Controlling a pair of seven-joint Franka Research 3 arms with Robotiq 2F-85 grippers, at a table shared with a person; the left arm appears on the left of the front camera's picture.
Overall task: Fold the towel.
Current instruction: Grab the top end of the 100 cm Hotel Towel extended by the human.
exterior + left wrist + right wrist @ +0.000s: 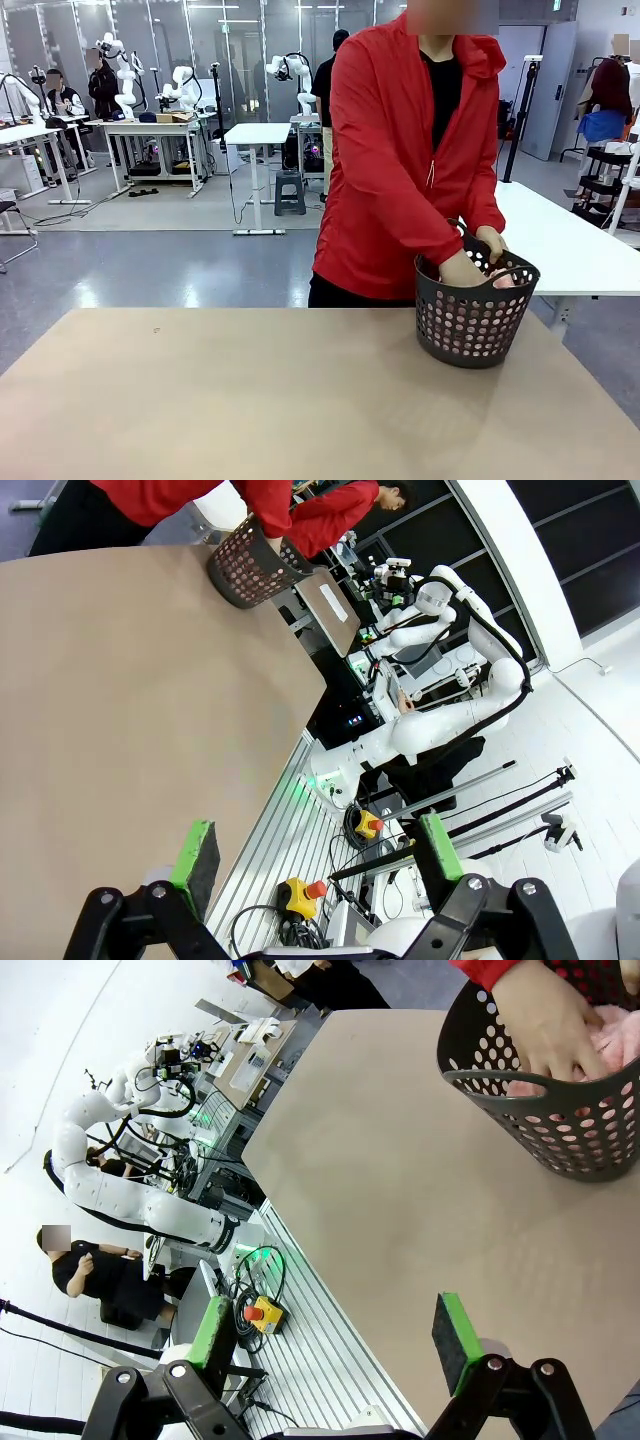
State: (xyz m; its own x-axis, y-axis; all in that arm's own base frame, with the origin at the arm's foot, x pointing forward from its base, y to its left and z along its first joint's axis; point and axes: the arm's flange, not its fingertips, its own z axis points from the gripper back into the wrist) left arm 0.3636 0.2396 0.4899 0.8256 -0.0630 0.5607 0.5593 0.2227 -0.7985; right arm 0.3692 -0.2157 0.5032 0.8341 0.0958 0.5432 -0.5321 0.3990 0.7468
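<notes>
While the towel sits bunched in the basket under the person's hands, hold both arms back, jaws spread wide and empty; wait until it lies flat on the surface.

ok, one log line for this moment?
salmon-pink terry towel: in dark perforated plastic basket | person's hands: in basket | left gripper: open | right gripper: open

We see a glossy grey floor, a white table, a dark stool and glass partitions beyond our tan counter.
</notes>
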